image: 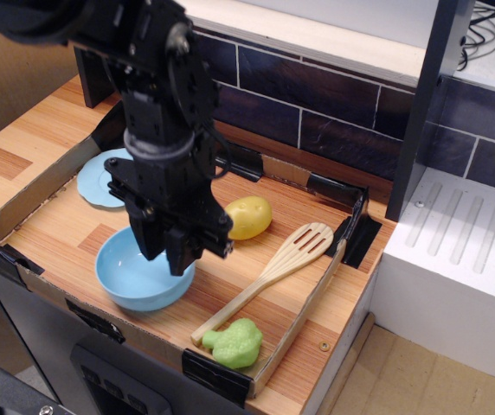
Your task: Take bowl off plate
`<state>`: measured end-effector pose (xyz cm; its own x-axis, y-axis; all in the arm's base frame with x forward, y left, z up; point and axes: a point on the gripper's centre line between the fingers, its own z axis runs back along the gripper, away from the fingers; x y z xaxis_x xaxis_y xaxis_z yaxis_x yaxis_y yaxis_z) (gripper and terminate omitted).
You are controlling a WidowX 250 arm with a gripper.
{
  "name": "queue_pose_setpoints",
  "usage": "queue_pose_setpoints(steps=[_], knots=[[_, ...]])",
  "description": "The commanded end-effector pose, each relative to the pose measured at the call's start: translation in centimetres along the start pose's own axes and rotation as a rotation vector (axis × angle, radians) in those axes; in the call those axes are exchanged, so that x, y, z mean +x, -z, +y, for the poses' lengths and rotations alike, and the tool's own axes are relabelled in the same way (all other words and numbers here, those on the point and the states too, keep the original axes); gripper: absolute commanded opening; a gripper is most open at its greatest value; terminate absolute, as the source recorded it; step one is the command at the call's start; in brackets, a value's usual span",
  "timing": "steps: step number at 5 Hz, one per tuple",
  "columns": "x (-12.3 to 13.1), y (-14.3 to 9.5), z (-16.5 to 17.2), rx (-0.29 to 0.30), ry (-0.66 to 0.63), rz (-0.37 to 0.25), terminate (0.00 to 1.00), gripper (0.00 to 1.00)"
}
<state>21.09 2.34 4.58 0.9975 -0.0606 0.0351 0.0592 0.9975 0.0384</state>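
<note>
The light-blue bowl (pixel 135 278) sits upright on the wooden floor of the tray, near its front edge. The flat light-blue plate (pixel 100 179) lies apart from it at the back left, partly hidden by the arm. My black gripper (pixel 167 256) hangs over the bowl's back right rim. Its fingers look spread and no longer pinch the rim. The rim under the fingers is hidden.
A yellow potato (pixel 247 216) lies just right of the gripper. A wooden slotted spoon (pixel 273 277) lies diagonally to the right, and a green broccoli-like toy (pixel 233 342) sits at the front right corner. Low cardboard walls (pixel 31 194) ring the tray; a dark tiled wall stands behind.
</note>
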Motion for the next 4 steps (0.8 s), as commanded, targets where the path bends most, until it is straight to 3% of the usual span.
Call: queue_pose_setpoints(steps=[1,2,3,4], knots=[[2.2,-5.8,1.7,-0.049,-0.072,-0.110,0.00,1.00],[3.5,-7.1,2.6,-0.016,-0.152,-0.136,0.00,1.00],[3.5,-7.1,2.6,-0.016,-0.152,-0.136,0.00,1.00],[3.5,-7.1,2.6,-0.016,-0.152,-0.136,1.00,1.00]])
